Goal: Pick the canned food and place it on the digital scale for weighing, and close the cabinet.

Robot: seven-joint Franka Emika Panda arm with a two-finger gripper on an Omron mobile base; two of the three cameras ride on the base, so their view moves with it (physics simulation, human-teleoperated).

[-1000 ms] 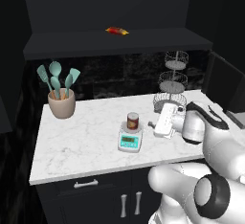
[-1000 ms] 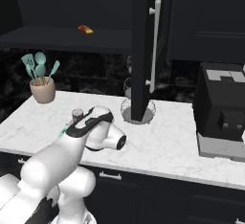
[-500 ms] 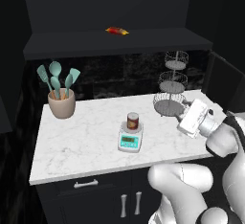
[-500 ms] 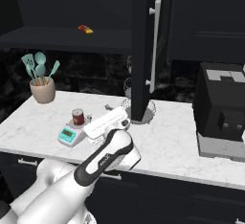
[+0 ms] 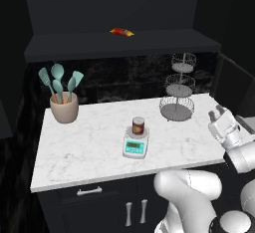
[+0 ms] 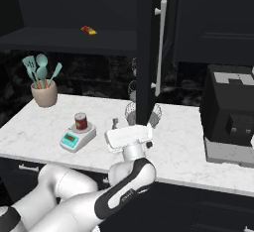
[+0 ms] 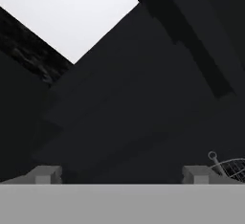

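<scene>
Gripper (image 6: 130, 136), fingers apart and empty, is swinging right from the canned food (image 5: 138, 126), now sitting on the digital scale (image 5: 136, 145), toward the cabinet door (image 6: 145, 47), still standing open.

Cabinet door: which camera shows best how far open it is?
The right base view: the cabinet door stands edge-on with its handle clear. The left base view catches its dark edge at right; the hand view shows dark panels.
</scene>
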